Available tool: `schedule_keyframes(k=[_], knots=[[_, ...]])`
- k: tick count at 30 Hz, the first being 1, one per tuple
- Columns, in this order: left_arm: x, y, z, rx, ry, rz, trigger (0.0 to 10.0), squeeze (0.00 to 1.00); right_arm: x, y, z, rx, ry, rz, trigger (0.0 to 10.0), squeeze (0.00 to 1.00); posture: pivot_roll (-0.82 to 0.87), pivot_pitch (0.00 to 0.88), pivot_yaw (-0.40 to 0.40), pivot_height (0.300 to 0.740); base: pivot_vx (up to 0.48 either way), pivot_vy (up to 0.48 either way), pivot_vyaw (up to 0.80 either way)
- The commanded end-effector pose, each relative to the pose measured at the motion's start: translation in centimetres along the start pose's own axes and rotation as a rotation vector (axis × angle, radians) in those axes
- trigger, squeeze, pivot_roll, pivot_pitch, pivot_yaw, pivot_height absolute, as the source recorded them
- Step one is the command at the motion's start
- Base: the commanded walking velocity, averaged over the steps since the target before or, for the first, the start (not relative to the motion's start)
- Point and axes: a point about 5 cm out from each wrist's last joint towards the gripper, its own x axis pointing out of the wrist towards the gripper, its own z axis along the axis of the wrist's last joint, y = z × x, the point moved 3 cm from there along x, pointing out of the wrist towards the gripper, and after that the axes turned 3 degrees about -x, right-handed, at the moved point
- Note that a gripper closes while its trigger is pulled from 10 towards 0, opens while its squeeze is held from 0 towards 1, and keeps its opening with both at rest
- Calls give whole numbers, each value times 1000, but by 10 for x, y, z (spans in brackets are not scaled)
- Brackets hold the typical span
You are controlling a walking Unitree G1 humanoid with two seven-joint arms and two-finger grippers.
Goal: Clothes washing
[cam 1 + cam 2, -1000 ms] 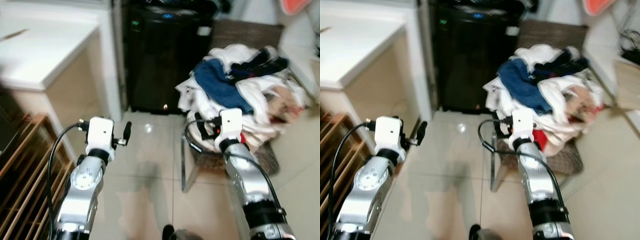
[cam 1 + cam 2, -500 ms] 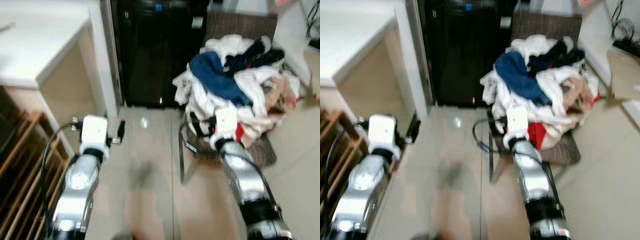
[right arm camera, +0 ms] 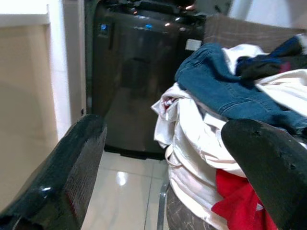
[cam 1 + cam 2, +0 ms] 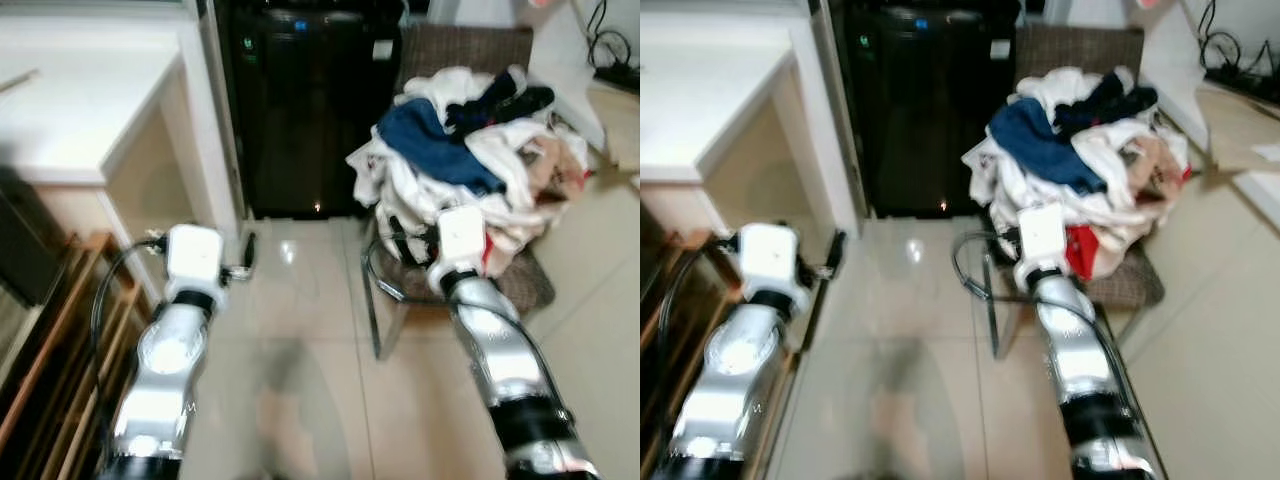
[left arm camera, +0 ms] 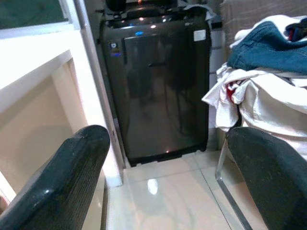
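A heap of clothes [image 4: 470,150] lies on a brown woven chair [image 4: 525,285], white garments mostly, with blue jeans [image 3: 225,91] on top and a red piece [image 3: 235,196] low down. A black top-loading washing machine [image 4: 310,110] stands to the left of the chair against the wall. My left gripper [image 5: 168,158] is open and empty above the floor tiles, facing the washer. Just in front of the chair's near left edge, my right gripper [image 3: 163,158] is also open and empty, clear of the clothes.
A white counter [image 4: 80,100] with a beige side panel stands on the left, next to the washer. A wooden slatted rack [image 4: 50,340] lies at the lower left by my left arm. Glossy floor tiles [image 4: 300,330] stretch between the arms. Cables [image 4: 610,30] sit at the far right.
The whole view has shifted and sharpened as the camera moved; washer and chair sit slightly differently in the picture. Both arms stay raised forward with their grippers open.
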Motion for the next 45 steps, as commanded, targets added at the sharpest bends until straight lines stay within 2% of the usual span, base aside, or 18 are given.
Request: schedule_keyframes(k=[1,5,8,12,19,30,33,34,37,40,45], knots=[[3,3,8,33,-26,-5,10000,0,3,3,7,-14,-18,6,10000,0,-11,12,-32,740,446,0,0],[5,2,9,38,-28,-11,10000,0,1,2,2,1,2,0,10000,0,-12,14,-31,740,448,0,-567],[6,1,7,68,-9,-6,10000,0,0,3,3,-20,-8,3,10000,0,-14,16,-27,740,429,0,-738],[8,2,4,91,15,11,10000,0,0,1,1,-5,-9,-16,10000,0,-18,16,-23,740,0,0,-572],[8,-9,15,55,-48,-64,10000,0,0,-1,6,-36,-34,-31,10000,0,-22,19,-24,740,409,0,0],[10,-8,20,45,-74,-54,10000,0,2,-1,9,-47,-49,-33,10000,0,-20,17,-25,740,475,0,0],[10,-1,23,12,-88,-9,10000,0,4,1,22,-80,-106,-30,10000,0,-19,18,-24,740,459,0,0],[10,1,24,2,-95,1,10000,0,5,1,35,-93,-154,-32,10000,0,-20,19,-24,740,446,0,0],[10,-1,25,16,-100,-10,10000,0,7,-1,46,-97,-193,-50,10000,0,-20,19,-24,740,446,0,0],[11,-3,27,18,-106,-19,10000,0,9,-3,53,-107,-219,-60,10000,0,-20,19,-24,740,446,0,0],[11,-3,27,12,-111,-19,10000,0,9,-4,49,-111,-204,-66,10000,0,-24,20,-23,740,446,0,0]])
